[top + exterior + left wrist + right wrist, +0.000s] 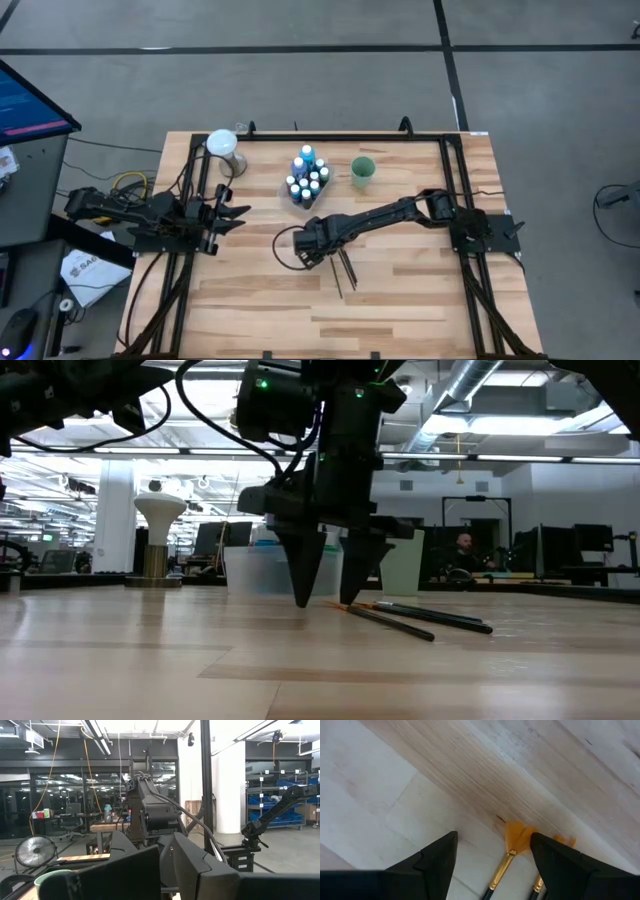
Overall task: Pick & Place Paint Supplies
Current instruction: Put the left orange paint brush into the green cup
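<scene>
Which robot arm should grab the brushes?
The right one. Its hand is open just above the brushes, a brush tip between its fingers. The left hand waits at the table's left edge, far off.

No legible text from my station. A white sheet (80, 272) on the floor left of the table carries dark print, too small for me to read. The blue monitor (25, 100) at far left shows lines of screen content; I can't make out any of it. Small white tags on the shelving (280, 772) in the room, seen from the left wrist camera, bear dark marks, unreadable. Nothing readable on the bottles (307, 178) or green cup (362, 171).
</scene>
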Robot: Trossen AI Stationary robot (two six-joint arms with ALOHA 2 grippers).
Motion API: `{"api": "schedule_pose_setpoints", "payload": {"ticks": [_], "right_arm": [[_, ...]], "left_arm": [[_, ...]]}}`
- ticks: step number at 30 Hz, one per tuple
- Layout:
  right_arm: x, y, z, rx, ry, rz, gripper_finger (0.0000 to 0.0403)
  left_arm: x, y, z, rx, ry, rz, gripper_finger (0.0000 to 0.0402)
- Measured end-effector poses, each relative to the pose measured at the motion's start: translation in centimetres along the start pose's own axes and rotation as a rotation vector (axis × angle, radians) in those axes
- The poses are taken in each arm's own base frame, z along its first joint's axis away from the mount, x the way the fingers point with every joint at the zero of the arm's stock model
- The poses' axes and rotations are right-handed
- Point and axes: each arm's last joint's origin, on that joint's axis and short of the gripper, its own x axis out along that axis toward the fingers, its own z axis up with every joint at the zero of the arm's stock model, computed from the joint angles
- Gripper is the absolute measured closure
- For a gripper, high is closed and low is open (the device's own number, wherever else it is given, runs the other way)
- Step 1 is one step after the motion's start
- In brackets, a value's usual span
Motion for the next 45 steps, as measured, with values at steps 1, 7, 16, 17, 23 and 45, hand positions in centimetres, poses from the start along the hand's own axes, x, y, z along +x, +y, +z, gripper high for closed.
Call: {"api": "schedule_pose_setpoints", "payload": {"ticks": [1,7,16,17,23,45], "right_arm": [[0.1,0.0,0.0,0.001,-0.002,0.002,0.0154],[0.4,-0.3,0.0,0.003,0.007,-0.009,0.0191],[0.6,-0.2,0.1,-0.046,0.008,0.004,0.0346],[0.6,-0.2,0.1,-0.046,0.01,0.006,0.0357],[0.6,-0.2,0.1,-0.061,0.024,0.019,0.0399],[-11.4,-1.3,1.1,-0.066,-0.34,0.143,0.0403]], "left_arm": [[0.0,0.0,0.0,0.0,0.0,0.0,0.0401],[0.0,0.0,0.0,0.0,-0.001,0.0,0.0401],[0.0,0.0,0.0,0.0,-0.001,0.0,0.0401],[0.0,0.0,0.0,0.0,-0.001,0.0,0.0401],[0.0,0.0,0.0,0.0,-0.002,0.0,0.0401],[0.0,0.0,0.1,0.0,-0.005,0.001,0.0401]]}}
